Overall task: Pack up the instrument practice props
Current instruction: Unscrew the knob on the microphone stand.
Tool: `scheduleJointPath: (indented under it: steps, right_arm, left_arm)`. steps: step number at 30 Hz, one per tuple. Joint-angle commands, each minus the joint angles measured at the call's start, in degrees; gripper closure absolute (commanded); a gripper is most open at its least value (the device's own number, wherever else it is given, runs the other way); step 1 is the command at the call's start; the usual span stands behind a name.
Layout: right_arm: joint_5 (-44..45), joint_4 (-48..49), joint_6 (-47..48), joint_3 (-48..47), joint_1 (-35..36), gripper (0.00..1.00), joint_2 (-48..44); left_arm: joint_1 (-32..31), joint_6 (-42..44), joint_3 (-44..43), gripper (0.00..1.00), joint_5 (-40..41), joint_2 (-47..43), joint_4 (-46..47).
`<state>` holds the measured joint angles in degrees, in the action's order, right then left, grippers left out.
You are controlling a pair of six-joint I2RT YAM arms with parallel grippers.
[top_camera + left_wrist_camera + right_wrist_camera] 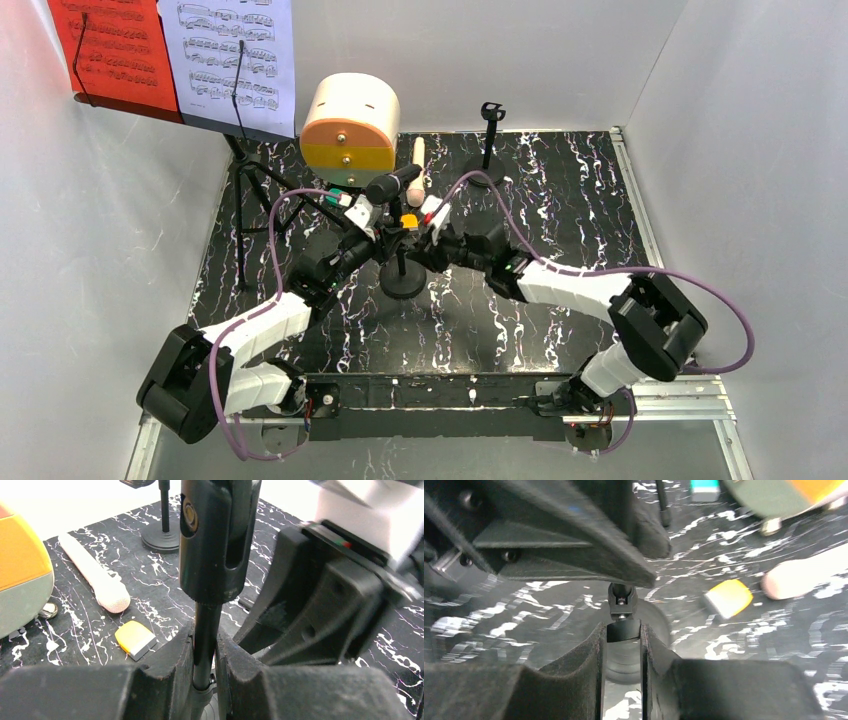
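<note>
**Fingers of both arms closed on one mic holder, its microphone not yet out**

Nearest to me, my left gripper (205,652) is pinched onto the thin black stem of the mic holder (403,283), high up, well above its round base. My right gripper (623,635) comes in from the other side of that holder, pads pressed against a small black fitting on the same stem. I cannot tell exactly which part of the joint it is.

At the top of the holder, the black microphone (393,185) lies tilted in the clip. I judge the step in hand to be breaking down this holder, and nothing looks packed yet.

Just beyond the holder, on the black marbled table (560,200), lie a small yellow block (135,639) and the cream microphone (95,577). Beyond and to the holder's left stands a drum-shaped case (350,125). Beyond and to its right stands the second mic holder (489,140), its clip empty. Farthest off, left of the holder, the music rack (240,120) stands on its tripod, carrying the red page (110,45) and the white page (235,50).

Next, I think one hand must keep the stem steady while the other frees the microphone. A pull without that bracing could tip the holder.
</note>
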<state>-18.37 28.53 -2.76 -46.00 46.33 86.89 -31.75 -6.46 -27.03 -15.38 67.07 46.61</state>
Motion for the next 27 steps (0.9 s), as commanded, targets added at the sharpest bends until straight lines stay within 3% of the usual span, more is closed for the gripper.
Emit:
scheduleJointPath:
  steps: [1, 5, 10, 15, 19, 22, 25, 27]
  right_arm:
    - [21.02, -7.8, 31.21, 2.24, 10.21, 0.99, -0.45]
    - [37.03, 1.84, 47.34, 6.85, 18.03, 0.99, 0.65]
    - [53.98, 14.05, 66.54, 8.35, 24.4, 0.99, 8.64]
    - [58.52, 29.72, 76.95, 11.19, 27.76, 0.99, 14.47]
    - [58.41, 31.83, 77.94, 11.3, 28.4, 0.99, 14.39]
    - [56.87, 28.2, 73.38, 10.93, 28.6, 0.98, 11.86]
    - [52.17, 15.87, 61.0, 9.0, 28.07, 0.69, 6.54]
    - [46.42, 8.65, 51.49, 7.87, 26.34, 0.57, 2.05]
  left_arm:
    - [-0.77, -2.15, 0.04, 1.0, -1.62, 1.16, -3.71]
    - [-0.77, -2.15, 0.04, 1.0, -1.24, 0.89, -4.12]
    - [-0.77, -2.32, -0.26, 1.0, -0.92, 1.21, -4.55]
    - [-0.77, -2.1, -0.31, 1.0, 0.06, 0.77, -5.4]
    - [-0.77, -1.89, -0.35, 1.0, 0.52, 0.67, -5.83]
    - [-0.77, -1.89, -0.48, 1.0, 0.61, 1.02, -5.87]
    - [-0.77, -1.72, -0.52, 1.0, 0.66, 1.14, -6.08]
    - [-0.77, -1.55, -0.57, 1.0, 0.48, 1.05, -6.18]
